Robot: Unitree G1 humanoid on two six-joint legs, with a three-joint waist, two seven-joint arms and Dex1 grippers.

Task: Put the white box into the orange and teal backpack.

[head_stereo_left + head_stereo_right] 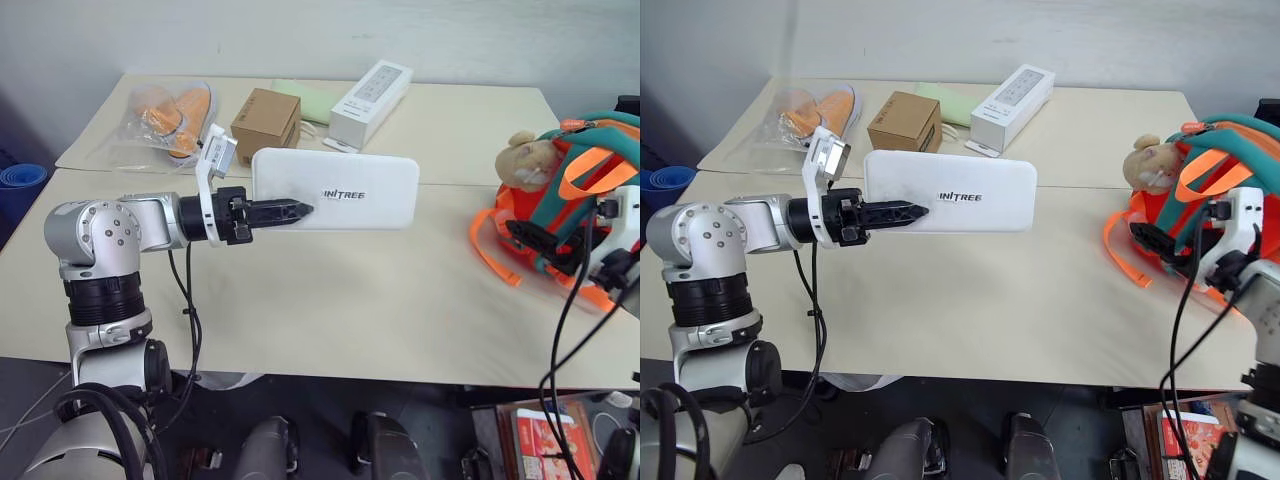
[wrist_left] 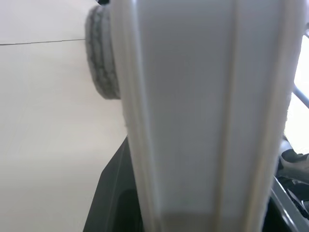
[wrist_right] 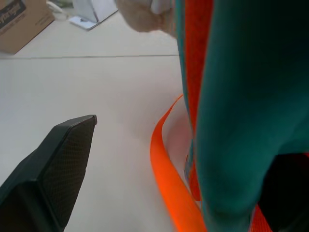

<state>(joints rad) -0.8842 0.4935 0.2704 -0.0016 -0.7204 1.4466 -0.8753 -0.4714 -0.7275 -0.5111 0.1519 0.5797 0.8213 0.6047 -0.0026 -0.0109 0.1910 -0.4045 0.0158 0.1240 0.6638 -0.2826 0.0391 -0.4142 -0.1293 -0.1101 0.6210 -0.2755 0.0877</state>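
Observation:
My left gripper (image 1: 300, 210) is shut on the left end of the white box (image 1: 360, 190), holding it in the air over the middle of the table, lettering toward me. In the left wrist view the box's edge (image 2: 193, 121) runs straight out between the fingers. The orange and teal backpack (image 1: 600, 170) rests at the table's right edge with a tan plush toy (image 1: 528, 160) on its far-left side. My right gripper (image 1: 540, 245) is open against the backpack's left side. One finger (image 3: 58, 164) shows over bare table beside an orange strap (image 3: 166, 164) and a teal panel (image 3: 231, 96).
At the back of the table stand a brown cardboard cube (image 1: 265, 122), a longer white box with a grey top (image 1: 370, 100), a pale green item (image 1: 312, 100) and bagged orange shoes (image 1: 175, 115). Cables hang along the right arm. Packages (image 1: 545, 440) lie on the floor, lower right.

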